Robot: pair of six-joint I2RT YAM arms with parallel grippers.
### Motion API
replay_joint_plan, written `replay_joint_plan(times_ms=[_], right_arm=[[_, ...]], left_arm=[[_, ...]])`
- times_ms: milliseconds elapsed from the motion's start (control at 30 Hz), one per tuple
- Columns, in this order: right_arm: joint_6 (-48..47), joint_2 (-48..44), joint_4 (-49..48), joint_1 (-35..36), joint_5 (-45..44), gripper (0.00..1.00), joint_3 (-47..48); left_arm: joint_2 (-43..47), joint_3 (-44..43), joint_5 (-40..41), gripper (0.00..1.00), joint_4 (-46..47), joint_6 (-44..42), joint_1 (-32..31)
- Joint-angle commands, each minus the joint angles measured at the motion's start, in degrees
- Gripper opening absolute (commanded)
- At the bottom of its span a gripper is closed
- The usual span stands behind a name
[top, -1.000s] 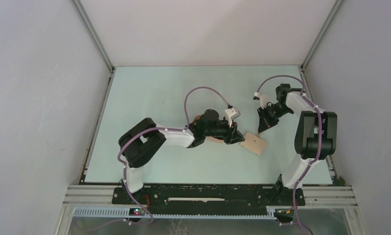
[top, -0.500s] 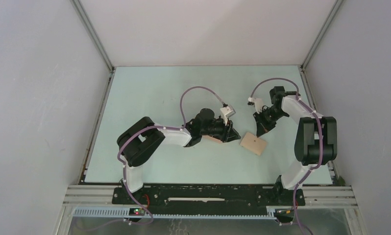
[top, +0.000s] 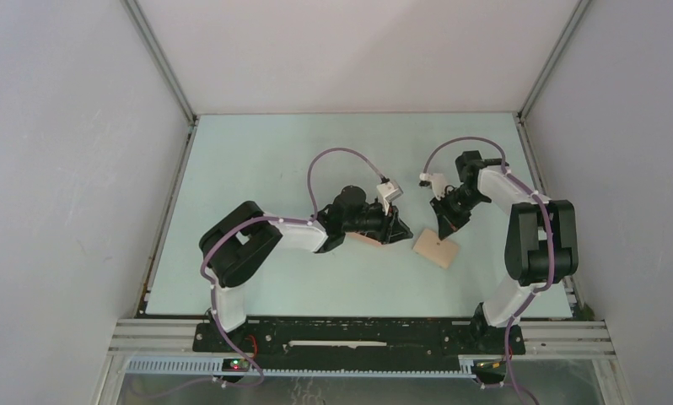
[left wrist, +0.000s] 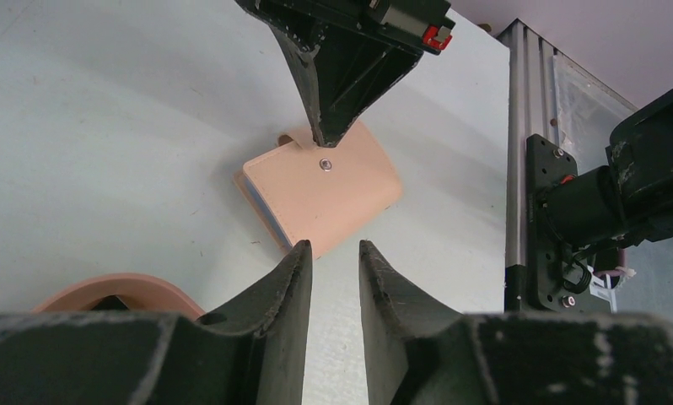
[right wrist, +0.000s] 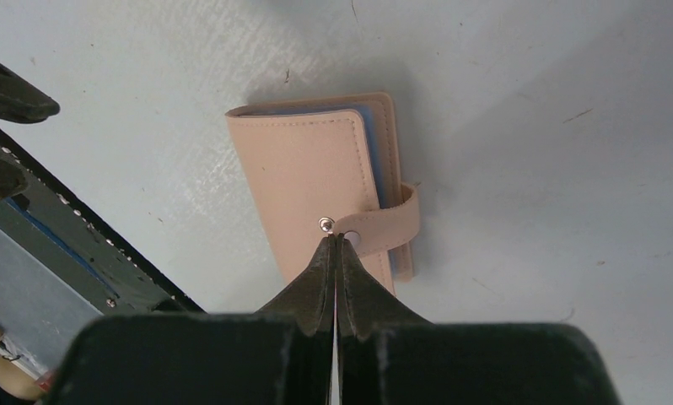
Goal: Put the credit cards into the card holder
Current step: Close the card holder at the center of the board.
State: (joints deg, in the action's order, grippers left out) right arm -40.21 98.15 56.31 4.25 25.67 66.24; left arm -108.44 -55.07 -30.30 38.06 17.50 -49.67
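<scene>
Pointing at stud (right wrist: 324, 224) on card holder (right wrist: 316, 169), clenched right pincer (right wrist: 335, 245); released left pincer (left wrist: 335, 253) beside peach tray (left wrist: 122, 291).

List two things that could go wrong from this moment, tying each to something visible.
1. The right tool, shut, has its tips at the snap stud of the card holder. The holder lies loose on the table, so a push may slide it rather than open it.
2. The left tool, open, sits close to the holder's edge, so the tools might collide over it.
</scene>
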Motion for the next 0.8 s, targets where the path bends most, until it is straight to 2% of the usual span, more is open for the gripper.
replay_joint_plan(times_ms=[0,767], right_arm=[[-0.44,-1.5,0.67,0.84,-0.02,0.0,-0.54],[0.16,-0.62,1.76,2.87,-0.04,0.0,-1.51]], left_arm=[[3.03,1.49,-1.48,0.32,2.19,-1.32,0.36],[2.3,1.02,-2.74,0.3,2.28,-1.06,0.62]])
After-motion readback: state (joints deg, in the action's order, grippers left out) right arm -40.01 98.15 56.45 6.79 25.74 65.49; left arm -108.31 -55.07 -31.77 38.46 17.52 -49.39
